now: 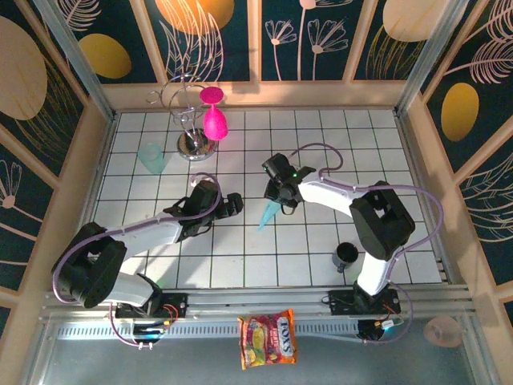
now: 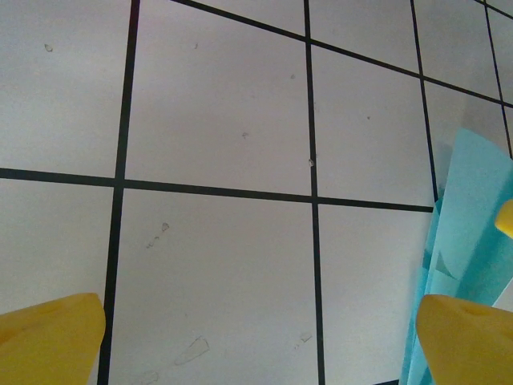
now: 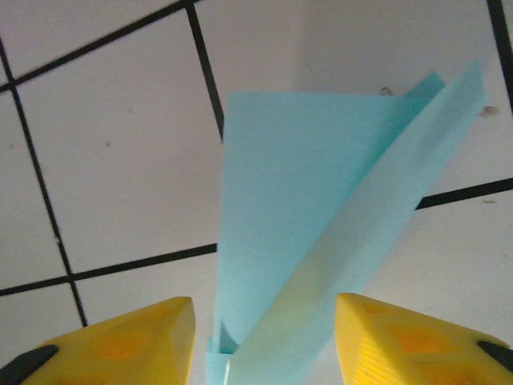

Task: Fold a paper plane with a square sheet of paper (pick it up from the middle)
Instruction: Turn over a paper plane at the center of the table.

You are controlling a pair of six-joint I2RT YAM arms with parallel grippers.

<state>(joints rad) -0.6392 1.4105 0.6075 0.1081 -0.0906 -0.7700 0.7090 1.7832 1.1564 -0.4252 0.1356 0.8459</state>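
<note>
The paper plane (image 1: 267,215), a slim light-blue dart with lengthwise creases, lies on the white grid table with its point toward the near side. In the right wrist view the paper plane (image 3: 321,208) runs up between the yellow fingers (image 3: 152,341) with its flaps spread; a gap shows on each side. My right gripper (image 1: 280,204) (image 3: 264,321) is open over its wide end. My left gripper (image 1: 235,202) (image 2: 260,321) stands wide open just left of the plane, with nothing between its fingers (image 2: 48,337). The plane's edge (image 2: 473,241) shows at the right of the left wrist view.
A translucent teal cup (image 1: 151,158) stands at the back left. A pink goblet hangs on a metal stand (image 1: 192,144) beside it. A dark cup (image 1: 346,255) sits near the right arm's base. A snack packet (image 1: 268,338) lies on the near ledge.
</note>
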